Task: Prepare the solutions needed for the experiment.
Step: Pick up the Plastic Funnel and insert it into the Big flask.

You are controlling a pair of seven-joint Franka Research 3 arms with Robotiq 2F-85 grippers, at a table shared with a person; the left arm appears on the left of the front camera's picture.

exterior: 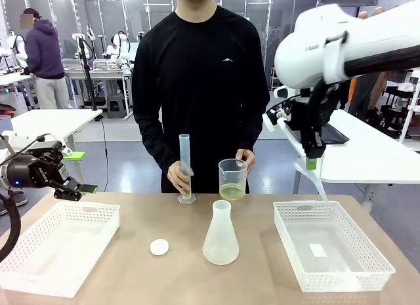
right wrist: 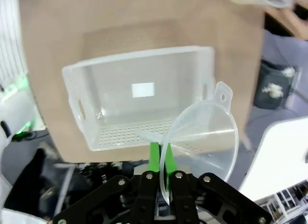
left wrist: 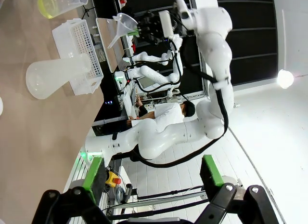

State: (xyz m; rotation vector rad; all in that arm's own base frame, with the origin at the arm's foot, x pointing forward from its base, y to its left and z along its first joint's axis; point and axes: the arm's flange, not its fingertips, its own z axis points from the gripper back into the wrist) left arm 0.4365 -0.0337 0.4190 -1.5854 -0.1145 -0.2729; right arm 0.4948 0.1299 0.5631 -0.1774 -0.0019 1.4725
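The funnel, clamped in the right pincer up and right of the flask, should be lowered plumb into its neck. The solution is held in the beaker just behind the flask; the left pincer is spread wide.

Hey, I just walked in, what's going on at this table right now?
A person across the table steadies a graduated cylinder with one hand and holds a beaker of yellow-green solution with the other hand. The right gripper is shut on a clear funnel above the right basket. The left gripper hangs open near the left basket. A conical flask stands mid-table, a white cap beside it.
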